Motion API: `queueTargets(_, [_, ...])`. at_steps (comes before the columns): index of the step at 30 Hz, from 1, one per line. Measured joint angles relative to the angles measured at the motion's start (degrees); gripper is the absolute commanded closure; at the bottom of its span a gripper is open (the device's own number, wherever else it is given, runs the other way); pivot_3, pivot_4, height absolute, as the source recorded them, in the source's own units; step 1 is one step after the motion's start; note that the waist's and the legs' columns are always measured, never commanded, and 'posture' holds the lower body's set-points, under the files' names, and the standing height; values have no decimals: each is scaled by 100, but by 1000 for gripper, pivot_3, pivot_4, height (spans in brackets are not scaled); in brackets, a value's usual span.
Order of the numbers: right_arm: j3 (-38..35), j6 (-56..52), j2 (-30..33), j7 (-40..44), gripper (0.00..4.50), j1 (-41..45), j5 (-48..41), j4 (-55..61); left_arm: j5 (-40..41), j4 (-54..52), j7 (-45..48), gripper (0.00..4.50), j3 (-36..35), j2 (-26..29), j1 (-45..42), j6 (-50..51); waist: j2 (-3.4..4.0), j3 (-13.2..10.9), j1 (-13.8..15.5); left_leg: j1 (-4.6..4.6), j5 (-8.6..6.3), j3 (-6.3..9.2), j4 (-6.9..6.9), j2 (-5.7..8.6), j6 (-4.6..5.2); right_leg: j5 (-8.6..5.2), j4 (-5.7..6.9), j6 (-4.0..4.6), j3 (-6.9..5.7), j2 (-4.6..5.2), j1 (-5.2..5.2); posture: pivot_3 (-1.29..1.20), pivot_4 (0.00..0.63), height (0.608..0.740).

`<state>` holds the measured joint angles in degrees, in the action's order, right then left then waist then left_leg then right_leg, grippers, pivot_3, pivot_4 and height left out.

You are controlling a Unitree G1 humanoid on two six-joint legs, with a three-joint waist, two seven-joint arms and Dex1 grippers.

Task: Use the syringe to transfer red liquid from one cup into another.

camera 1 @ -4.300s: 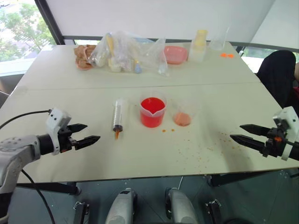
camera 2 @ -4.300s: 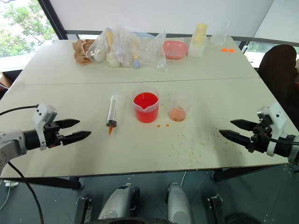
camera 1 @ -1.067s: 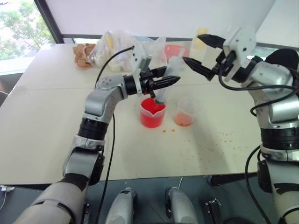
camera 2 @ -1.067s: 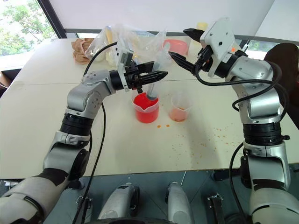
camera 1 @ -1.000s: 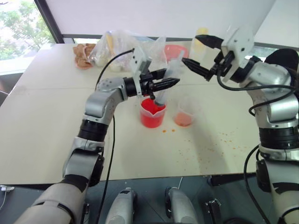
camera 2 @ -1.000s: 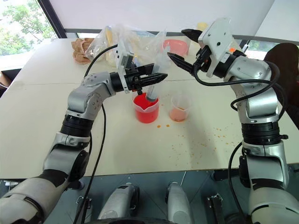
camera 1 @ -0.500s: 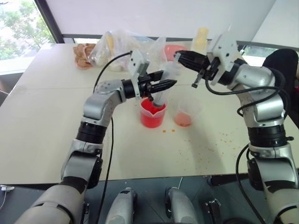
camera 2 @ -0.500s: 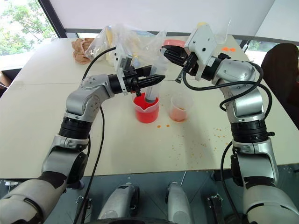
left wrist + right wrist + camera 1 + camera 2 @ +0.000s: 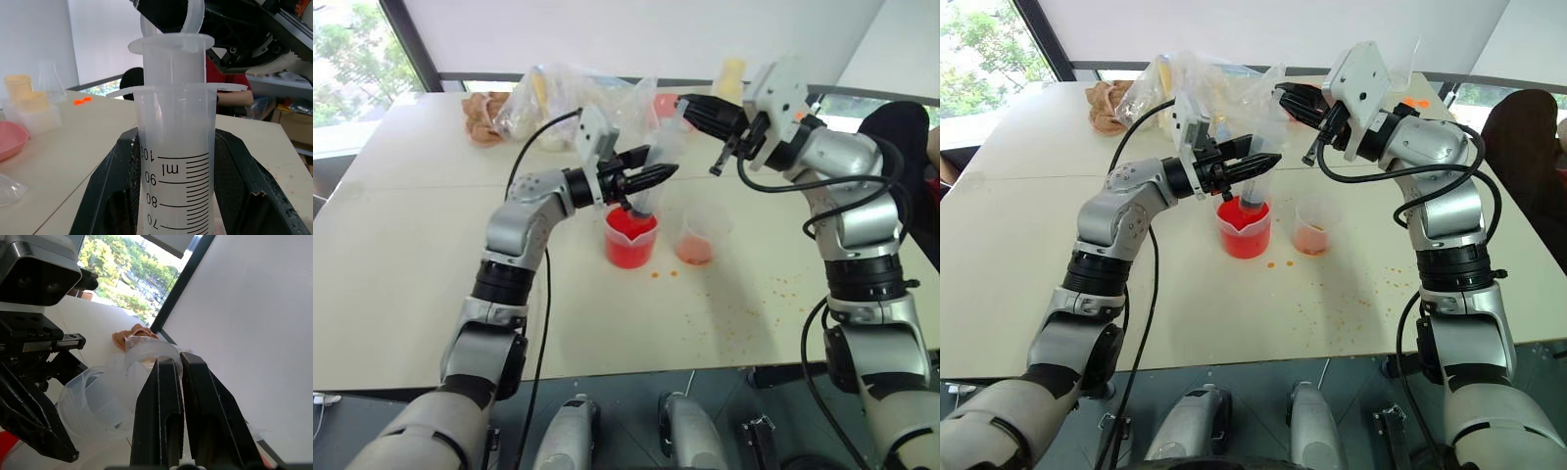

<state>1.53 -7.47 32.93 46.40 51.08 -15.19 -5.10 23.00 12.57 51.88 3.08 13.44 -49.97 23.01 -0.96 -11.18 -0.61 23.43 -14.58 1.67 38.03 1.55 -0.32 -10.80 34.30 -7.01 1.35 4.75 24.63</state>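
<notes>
Your left gripper (image 9: 651,178) is clamping the barrel of the one syringe (image 9: 173,161), a finger pressed against each side. The syringe is standing nearly upright, its long axis tilting slightly, nozzle end pointing down into the red spouted beaker (image 9: 630,238) and plunger end pointing up. Its tip is hidden, so you cannot tell whether it is touching the red liquid (image 9: 1245,212). Your right gripper (image 9: 1285,100) is pinching the plunger's ring handle (image 9: 149,351) at the top, fingers pressed nearly together. Two cups are sitting on the white table (image 9: 401,274): the beaker directly under the syringe, and one smaller clear cup (image 9: 1313,227) with a pale orange base just beside it.
</notes>
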Motion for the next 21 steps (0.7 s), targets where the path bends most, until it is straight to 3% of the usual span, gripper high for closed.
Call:
queueTargets(8, [-1,64,0,-3,4478,85,39,-113,-85,1,-30,3008,14,-2,55,-92,0,0,-9,-1,0,1,0,-1,0,0,1,0,0,-2,0,0,150,740])
queueTargets(9, [-1,65,0,-4,3992,85,38,-124,-100,0,-30,3008,16,-1,55,-85,0,0,-9,-1,0,1,0,-1,0,0,1,0,0,-2,0,0,150,740])
queueTargets(11, [-29,62,11,-45,3579,86,34,-131,-114,1,-11,3008,42,36,55,-78,0,0,-3,0,0,0,0,-1,0,0,0,0,0,-2,0,0,150,740])
queueTargets(17, [-286,-130,277,-186,650,-57,45,166,-115,-93,112,3008,87,232,48,25,1,0,1,0,0,2,-2,-1,0,0,0,0,0,-2,0,0,150,740])
queueTargets(21, [-764,-621,570,-218,650,-620,-263,776,-102,-144,50,3008,40,267,18,142,1,0,29,1,0,6,-2,-1,0,0,-1,0,-1,0,-2,0,150,740])
